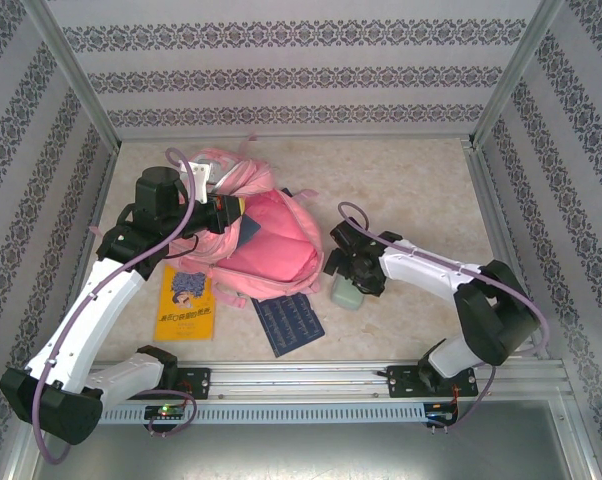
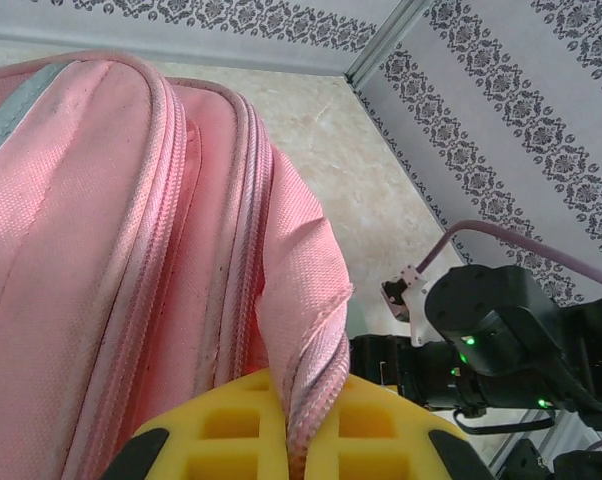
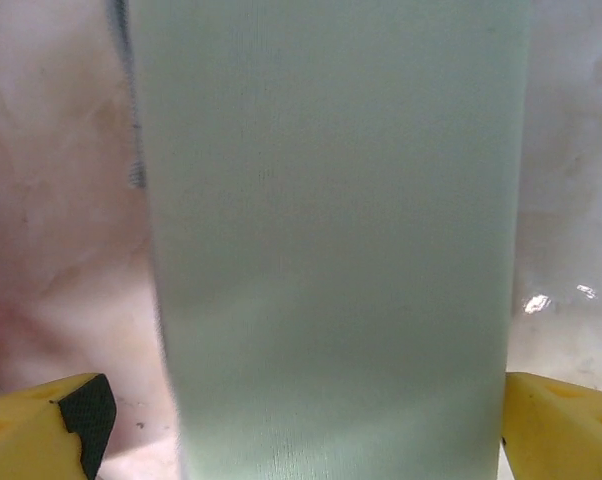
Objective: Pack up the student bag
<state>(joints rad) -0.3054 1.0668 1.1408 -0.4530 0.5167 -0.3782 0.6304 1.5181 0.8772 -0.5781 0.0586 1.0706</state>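
Looking down from the top camera first: one pink backpack point(image 1: 276, 250) lying left of centre on the table point(image 1: 411, 190), mouth gaping, something dark blue point(image 1: 249, 231) showing at the opening, too small to name. Counted loose around it: one yellow book point(image 1: 184, 305) at the near left, one dark blue booklet point(image 1: 288, 322) just in front of the bag, one pale green case point(image 1: 347, 296) off its right side. Two arms, one reaching in from each side.

Can't read the grips from up there, so over to the wrist cameras. Left wrist: left gripper point(image 2: 296, 440) clenched on the backpack's zipper hem, pink fabric pinched between the yellow fingers point(image 2: 221, 425). Also catches the right arm point(image 2: 501, 330) across the way, well apart. Right wrist: right gripper point(image 3: 301, 405) spread wide and released, straddling the green case, one finger point(image 3: 556, 420) right at its edge, the other with a strip of bare table in between.

Room-wise: only a narrow strip of bare tabletop behind the bag, but plenty across the right side out to the wall point(image 1: 541, 180). Tighter at the near left, with book and booklet sitting close to the front rail point(image 1: 381, 375).
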